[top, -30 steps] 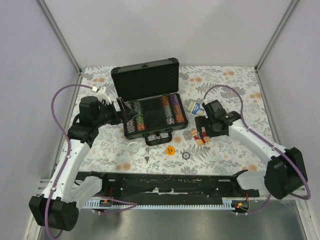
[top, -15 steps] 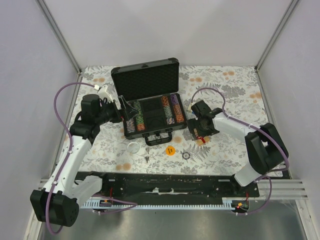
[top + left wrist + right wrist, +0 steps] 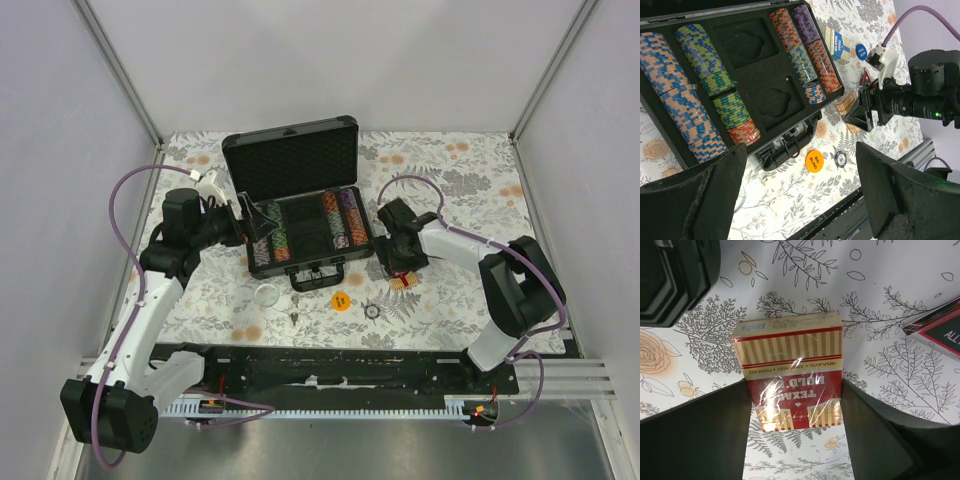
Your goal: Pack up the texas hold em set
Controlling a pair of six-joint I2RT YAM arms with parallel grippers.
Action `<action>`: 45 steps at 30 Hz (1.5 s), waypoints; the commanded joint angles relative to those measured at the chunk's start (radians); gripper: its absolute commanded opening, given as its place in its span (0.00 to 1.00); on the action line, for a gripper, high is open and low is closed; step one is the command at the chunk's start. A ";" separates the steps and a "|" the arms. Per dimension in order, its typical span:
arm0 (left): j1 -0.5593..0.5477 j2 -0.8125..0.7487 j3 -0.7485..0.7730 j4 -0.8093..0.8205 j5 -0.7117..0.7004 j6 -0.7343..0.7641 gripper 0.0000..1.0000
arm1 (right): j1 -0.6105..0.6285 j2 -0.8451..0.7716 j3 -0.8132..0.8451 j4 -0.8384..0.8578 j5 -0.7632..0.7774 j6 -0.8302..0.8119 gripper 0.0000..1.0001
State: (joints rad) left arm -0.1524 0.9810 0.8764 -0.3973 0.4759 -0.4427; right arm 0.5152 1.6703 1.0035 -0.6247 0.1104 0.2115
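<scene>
The black case (image 3: 300, 158) lies open at mid-table, lid up, with rows of striped chips (image 3: 695, 95) in its foam tray. My left gripper (image 3: 252, 225) hovers open and empty over the case's left side; in the left wrist view it (image 3: 800, 147) frames the case handle. My right gripper (image 3: 398, 264) is low just right of the case. In the right wrist view its (image 3: 795, 385) fingers (image 3: 715, 430) press both sides of the red card deck (image 3: 792, 372), which rests on the table. The blue deck (image 3: 388, 212) lies behind it.
An orange BIG BLIND button (image 3: 341, 300), a blue chip (image 3: 372, 311) and a clear round dish (image 3: 266, 294) lie in front of the case. A small blue button (image 3: 861, 51) lies by the blue deck. A red-and-black card (image 3: 940, 332) lies right of the red deck.
My right arm's elbow has swung in and its wrist has shifted left toward the case, staying over the red deck. My left gripper has stayed almost still over the case.
</scene>
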 commanded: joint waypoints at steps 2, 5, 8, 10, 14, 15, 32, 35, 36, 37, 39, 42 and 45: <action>0.002 -0.011 0.010 -0.006 0.064 0.016 0.95 | 0.006 -0.111 0.036 0.005 -0.011 -0.006 0.60; 0.002 -0.013 0.006 -0.002 0.098 -0.004 0.95 | 0.016 -0.196 0.061 -0.029 -0.076 -0.030 0.59; 0.001 -0.011 -0.004 0.020 0.148 -0.048 0.95 | 0.028 -0.267 0.096 -0.062 -0.167 -0.044 0.59; 0.001 -0.008 -0.011 0.047 0.184 -0.095 0.95 | 0.045 -0.297 0.122 -0.078 -0.225 -0.043 0.59; 0.001 0.013 -0.037 0.142 0.282 -0.215 0.95 | 0.126 -0.323 0.165 -0.078 -0.314 -0.015 0.59; -0.003 0.019 -0.045 0.168 0.317 -0.241 0.95 | 0.162 -0.322 0.179 -0.075 -0.316 -0.008 0.59; -0.021 0.028 -0.157 0.166 0.584 -0.208 0.85 | 0.523 -0.138 0.402 -0.027 -0.212 -0.007 0.59; -0.022 0.019 -0.159 0.103 0.575 -0.165 0.80 | 0.557 -0.119 0.429 -0.015 -0.187 -0.015 0.59; -0.022 0.018 -0.160 0.088 0.572 -0.154 0.78 | 0.562 -0.116 0.435 -0.009 -0.178 -0.017 0.59; -0.022 0.016 -0.163 0.077 0.576 -0.151 0.77 | 0.572 -0.113 0.443 -0.003 -0.164 -0.021 0.59; -0.022 0.016 -0.169 0.066 0.583 -0.149 0.74 | 0.585 -0.113 0.452 0.017 -0.140 -0.027 0.59; -0.026 0.022 -0.175 0.052 0.593 -0.156 0.73 | 0.589 -0.110 0.466 0.048 -0.121 -0.041 0.58; -0.029 0.028 -0.182 0.048 0.601 -0.157 0.72 | 0.591 -0.103 0.477 0.060 -0.117 -0.061 0.59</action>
State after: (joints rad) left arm -0.1726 1.0126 0.7052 -0.3241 1.0309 -0.6308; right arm 1.1027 1.5692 1.4132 -0.6540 -0.0448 0.1886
